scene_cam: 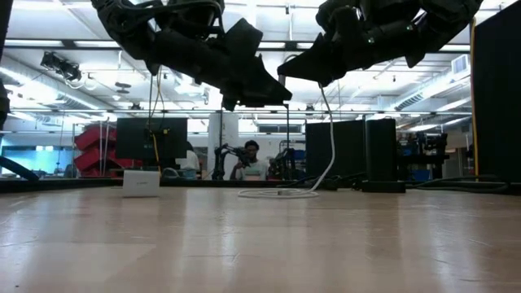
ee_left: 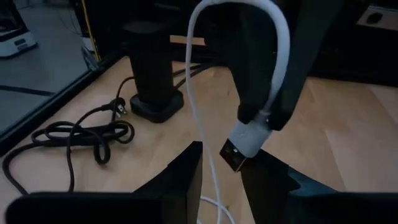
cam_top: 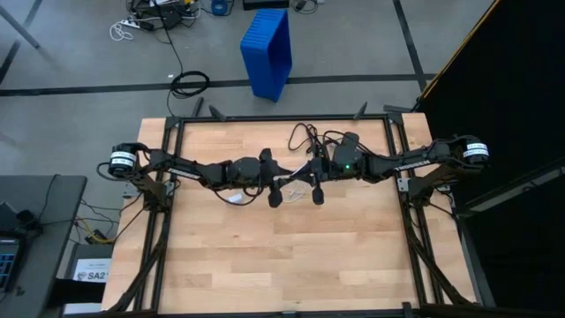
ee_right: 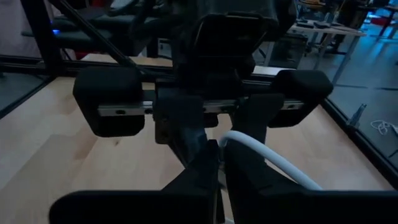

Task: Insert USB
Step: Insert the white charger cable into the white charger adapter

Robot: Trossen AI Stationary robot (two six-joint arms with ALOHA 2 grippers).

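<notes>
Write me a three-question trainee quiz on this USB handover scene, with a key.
1. True or false: the right gripper is shut on the white USB cable.
2. Where does the cable's slack loop rest? A: on the table; B: in a blue bin; C: on the floor.
3. Fill in: the USB plug hangs in the air, its tip just at the fingertips of the ___ gripper.
Key: 1 true; 2 A; 3 left gripper.

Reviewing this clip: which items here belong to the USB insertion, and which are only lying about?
Job:
- white USB cable, plug held by right pincer
- left pincer, just under the plug
- black adapter box

Lying about:
- black cord on the table
- white box
- blue bin on the floor
</notes>
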